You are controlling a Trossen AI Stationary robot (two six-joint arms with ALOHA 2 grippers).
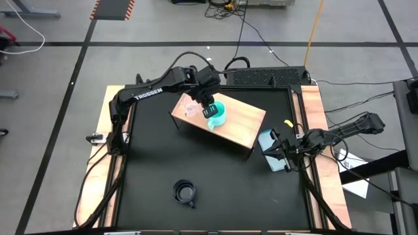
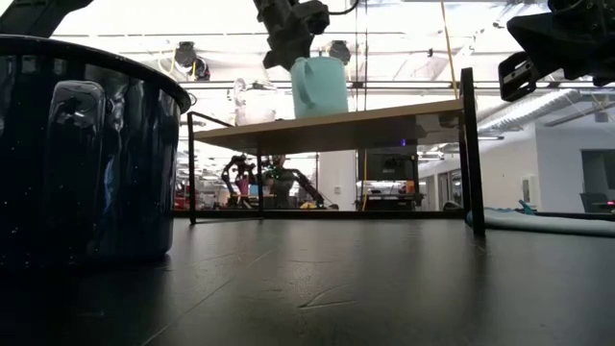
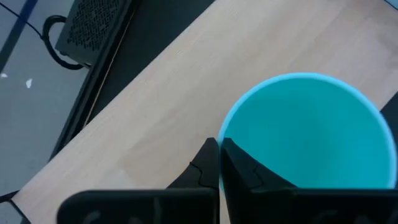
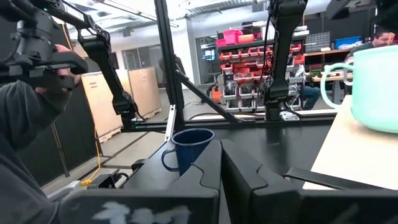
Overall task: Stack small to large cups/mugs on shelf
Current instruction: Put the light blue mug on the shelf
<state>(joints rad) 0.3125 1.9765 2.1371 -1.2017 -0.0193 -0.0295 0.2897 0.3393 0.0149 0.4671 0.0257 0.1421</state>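
Observation:
The turquoise mug [image 1: 219,115] stands upright on the light wooden shelf [image 1: 245,125], and in the low view [image 2: 320,86] its base is on the board. My left gripper [image 1: 210,109] is above it, shut at its rim. The small clear cup [image 1: 191,108] stands on the shelf just left of the mug. The dark blue mug [image 1: 185,191] stands on the black tabletop near the front edge. My right gripper [image 1: 279,146] is shut and empty at the table's right, over the flat light-blue item [image 1: 271,151]. My left gripper is shut on the turquoise mug's rim [image 3: 225,132], on the side nearest the wrist. One finger [image 3: 249,171] is inside the mug and the other is outside, with the wall between them. The fingers come from above, pointing down. The mug is upright, its base on the shelf.
The shelf stands on dark legs [image 2: 471,154] in the far middle of the table. Wooden strips [image 1: 320,130] run along the table's left and right sides. Open black tabletop [image 1: 228,189] lies between the shelf and the front edge.

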